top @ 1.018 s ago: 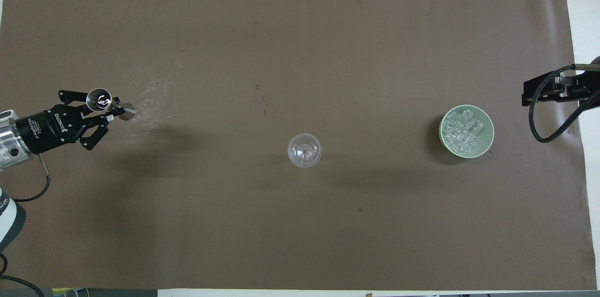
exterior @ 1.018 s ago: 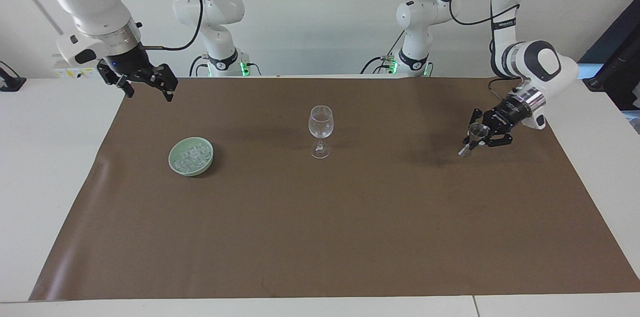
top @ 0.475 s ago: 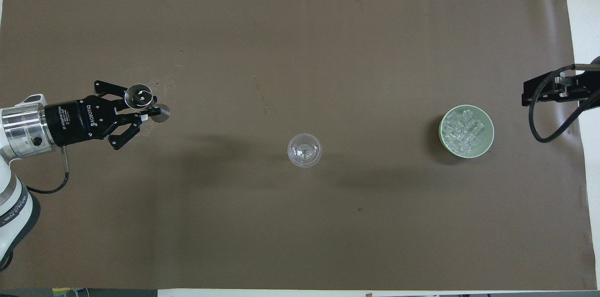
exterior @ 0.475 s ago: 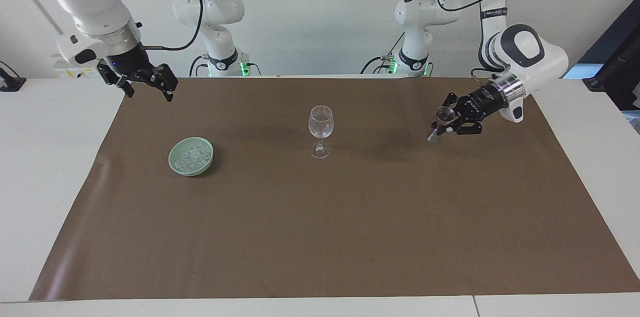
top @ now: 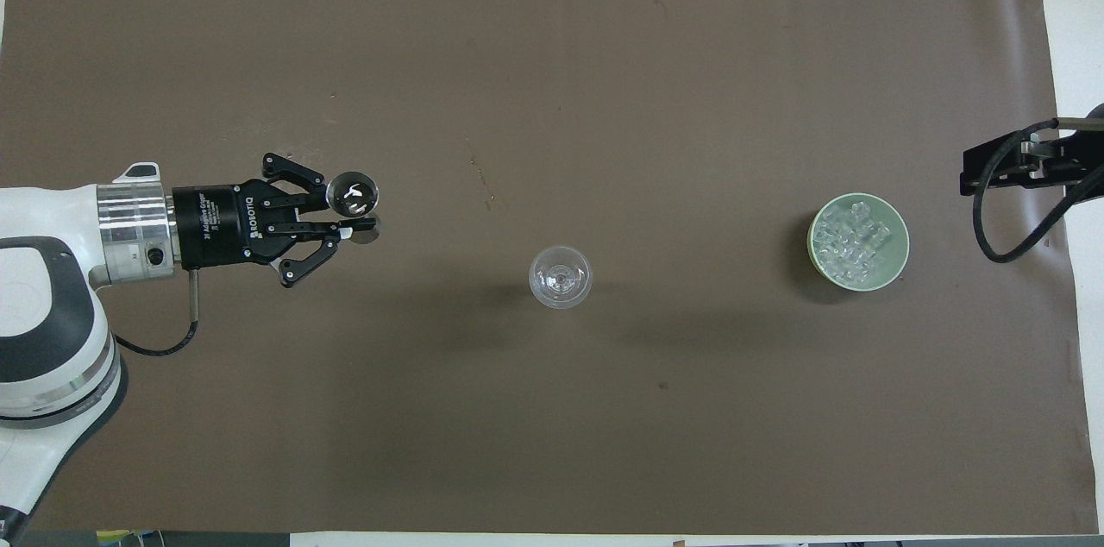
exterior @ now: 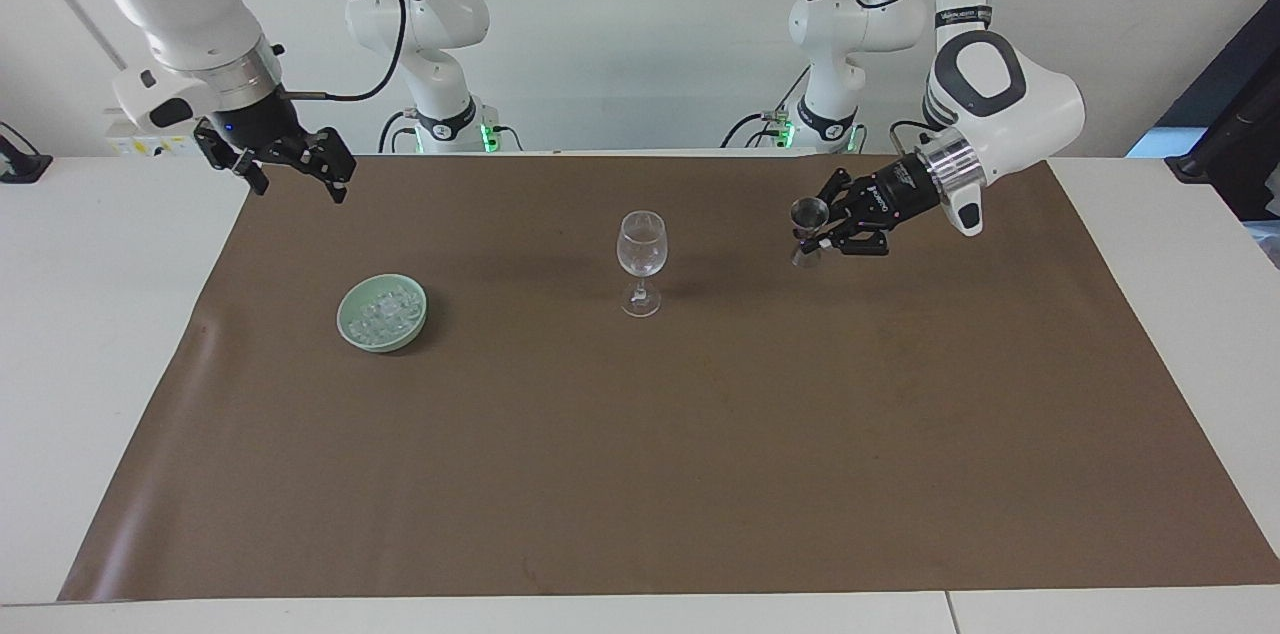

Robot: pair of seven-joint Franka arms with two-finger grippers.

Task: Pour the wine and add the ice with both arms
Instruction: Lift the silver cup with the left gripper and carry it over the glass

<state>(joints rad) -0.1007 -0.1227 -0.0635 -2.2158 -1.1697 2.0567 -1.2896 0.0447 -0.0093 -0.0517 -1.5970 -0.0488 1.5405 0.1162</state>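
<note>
A clear wine glass (exterior: 641,259) stands upright mid-mat; it also shows in the overhead view (top: 561,276). A pale green bowl (exterior: 347,329) toward the right arm's end holds a heap of small clear ice cubes (exterior: 385,309), also seen from overhead (top: 854,238). My left gripper (exterior: 818,234) is shut on a small metal jigger (exterior: 808,219) and holds it in the air over the mat, between the glass and the left arm's end; from overhead the gripper (top: 347,217) and the jigger (top: 354,192) show too. My right gripper (exterior: 298,182) is open and empty, waiting over the mat's short edge.
A brown paper mat (exterior: 700,464) covers most of the white table (exterior: 90,364). The bowl's rim shows from overhead (top: 812,247). A black cable of the right arm (top: 992,228) hangs over the mat's edge beside the bowl.
My left gripper has carried the jigger through the air from the left arm's end of the mat toward the wine glass. The right arm, glass and bowl have not moved.
</note>
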